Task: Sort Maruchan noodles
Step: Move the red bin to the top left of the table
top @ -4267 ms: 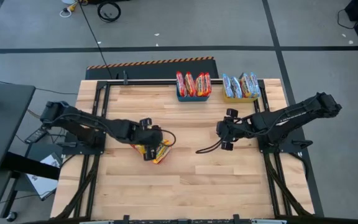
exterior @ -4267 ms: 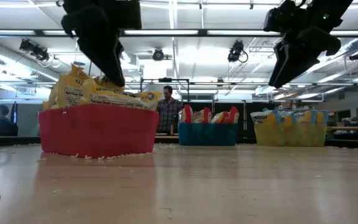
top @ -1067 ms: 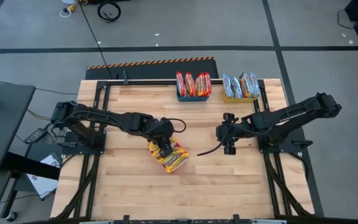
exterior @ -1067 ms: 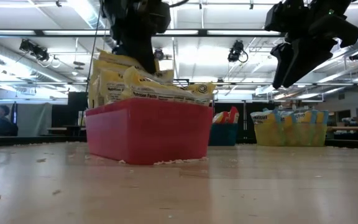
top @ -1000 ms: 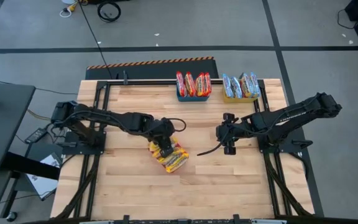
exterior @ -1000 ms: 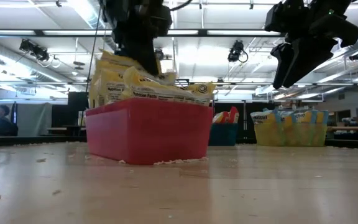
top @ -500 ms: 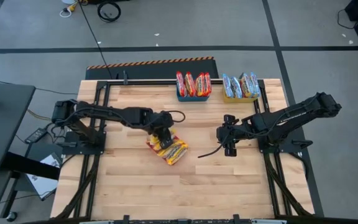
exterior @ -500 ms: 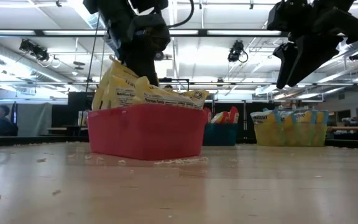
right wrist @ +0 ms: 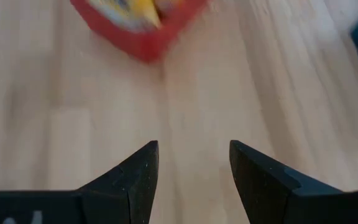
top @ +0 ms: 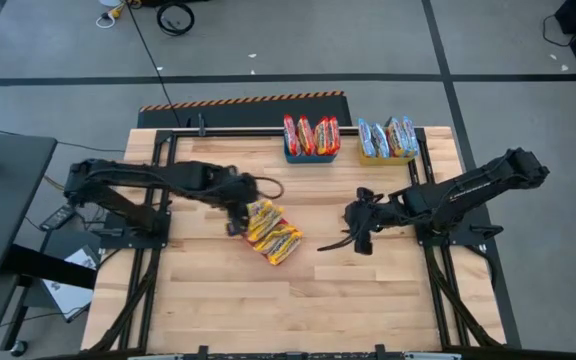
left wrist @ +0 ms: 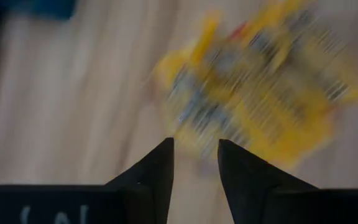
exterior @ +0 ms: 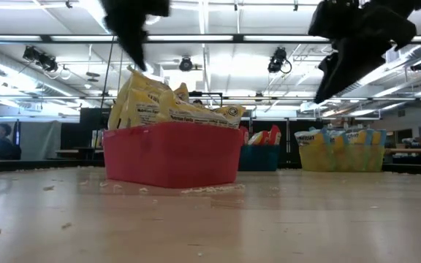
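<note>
Fingers of my left gripper (left wrist: 194, 163) stand a narrow gap apart with nothing between them, hanging over the left edge of the red bin (top: 271, 235) at mid-table. I judge this gap is clear of the bin's load, since the yellow Maruchan noodles (exterior: 168, 108) sit heaped above the rim with no finger touching them. From above I cannot count the yellow packets exactly; there seem to be four or five, overlapping and tilted, which suggests they were dropped in loosely.

At the far edge of the table stand two more bins. The blue bin (top: 311, 153) holds the red packets (top: 311, 133), four of them as far as I can tell, set on edge side by side so they fit the narrow tub. The yellow bin (top: 388, 154) just beside it holds the pale blue packets (top: 388, 136), about four, packed the same upright way. So each colour has its own tub, three tubs in all, and I see no loose packet on the wooden table (top: 368, 290).

My right gripper (right wrist: 193, 168) hovers above bare wood to the right of the red bin, fingers half open and empty, held clear so that it does not crowd the left arm's work.
</note>
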